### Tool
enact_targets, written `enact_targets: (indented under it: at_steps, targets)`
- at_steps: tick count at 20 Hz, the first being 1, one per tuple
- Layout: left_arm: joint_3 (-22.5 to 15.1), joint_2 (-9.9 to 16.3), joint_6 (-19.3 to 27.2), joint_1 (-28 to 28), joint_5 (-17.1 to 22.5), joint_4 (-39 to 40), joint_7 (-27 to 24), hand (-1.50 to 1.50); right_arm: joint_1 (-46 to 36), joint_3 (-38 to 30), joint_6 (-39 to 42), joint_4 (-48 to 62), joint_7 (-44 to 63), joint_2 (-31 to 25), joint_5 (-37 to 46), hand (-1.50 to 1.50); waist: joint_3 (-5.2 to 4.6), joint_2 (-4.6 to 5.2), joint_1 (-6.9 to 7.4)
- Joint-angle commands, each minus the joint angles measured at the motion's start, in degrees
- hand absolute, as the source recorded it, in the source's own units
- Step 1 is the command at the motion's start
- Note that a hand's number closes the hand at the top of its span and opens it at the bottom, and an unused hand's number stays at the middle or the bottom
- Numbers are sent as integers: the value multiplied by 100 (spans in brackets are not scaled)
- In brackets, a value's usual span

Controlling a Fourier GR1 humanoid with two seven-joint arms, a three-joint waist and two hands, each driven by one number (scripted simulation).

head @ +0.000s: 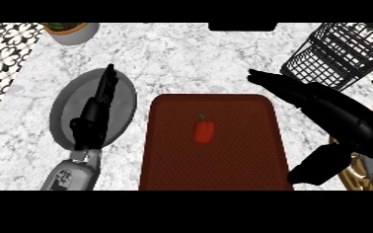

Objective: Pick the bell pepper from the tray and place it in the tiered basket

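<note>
On the dark red rectangular tray (215,148), just left of the right hand (320,109), a small red bell pepper with a green stem (204,130) is seen lying alone near the tray's middle, untouched by either hand. The right hand is held above the tray's right edge, its fingers stretched out straight toward the upper left and its thumb hanging down near the tray's lower right corner; nothing is grasped by it. Its forearm is cut off by the view's right edge.

Beyond the right hand's fingertips, at the upper right, the black wire tiered basket (332,54) is only partly shown, its far side being cropped by the edge. Below the right hand, a gold-coloured ringed object (355,174) is largely hidden by the thumb and the frame edge, and what it is cannot be made out.

The left hand (94,112) is shown at the left, well apart from the tray, its fingers straight and pointing up, released and holding nothing. Beneath it a round grey plate (124,96) is partly covered by the hand and the grey forearm (71,175).

Above the left hand, at the upper left, a grey pot with a green plant (71,31) is cut off by the top band. A patterned black-and-white strip (16,49) of floor is seen along the left edge. Everything is carried by a white and grey marbled tabletop (189,59). Nothing of the room beyond it but the strip of floor is shown.
</note>
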Motion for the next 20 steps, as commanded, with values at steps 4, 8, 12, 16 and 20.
enact_targets:
  at_steps: [4, 8, 12, 16, 20]
  targets:
    - [-74, -79, -43, 266, -98, -255, 27, 0, -959, 1081, 130, -380, 2269, 1040, 515, -150, 16, 37, 60]
    - [16, -220, -34, 36, -246, -41, 64, 0, -969, 1284, 423, -609, 2867, 1562, 688, -150, 20, 42, 4]
    - [170, -225, -110, -144, -233, -21, 133, 0, -1144, 1463, 802, -335, 3321, 1876, 781, -150, 20, 45, -2]
    - [174, -151, -177, 65, -254, -337, 239, 0, -1175, 1490, 1029, -94, 3669, 2028, 775, -150, 22, 37, 15]
    - [296, -348, -242, 24, -229, 381, -380, 0, -793, 1726, 1051, -252, 3684, 2029, 1061, -150, 20, 47, -24]
